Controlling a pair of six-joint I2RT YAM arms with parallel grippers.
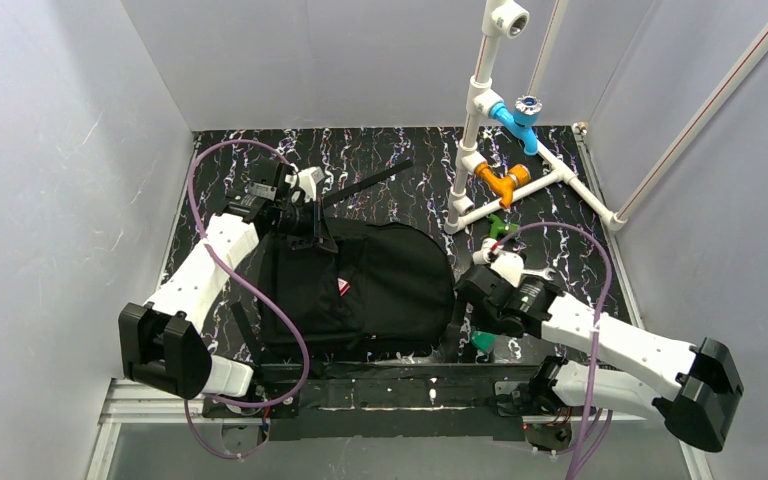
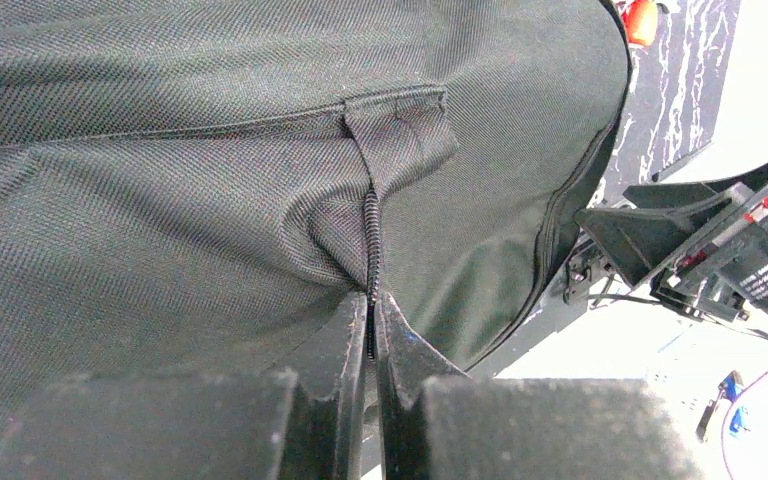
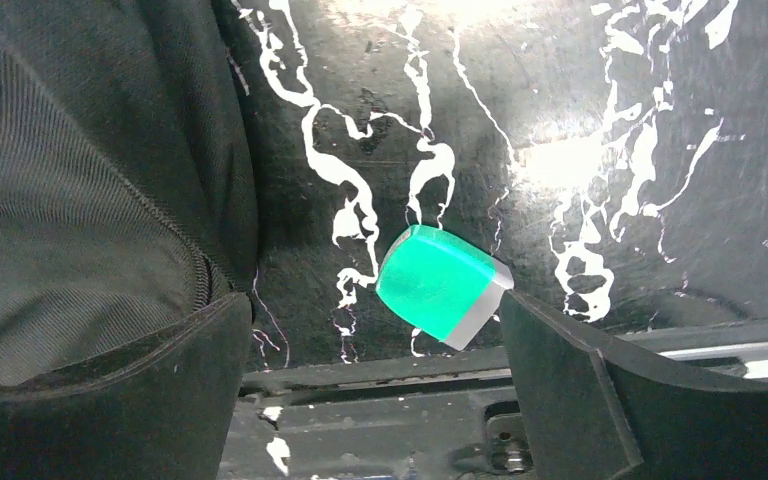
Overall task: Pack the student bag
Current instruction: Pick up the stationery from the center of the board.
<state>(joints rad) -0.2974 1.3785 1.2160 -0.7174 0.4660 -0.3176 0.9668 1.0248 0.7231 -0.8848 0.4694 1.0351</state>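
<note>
Student bag (image 1: 360, 285) is laid flat on the bench (image 1: 360, 150), its zip coil (image 2: 371, 240) pinched by the closed left claw (image 2: 372, 300), and the green item (image 3: 440, 285), perhaps an eraser, may be nudged away, being off-centre within the wide-open right claw (image 3: 370, 300).

Pale grey walls (image 1: 60, 150); black white-veined tabletop (image 1: 420, 150); white pipe frame (image 1: 479, 97).
</note>
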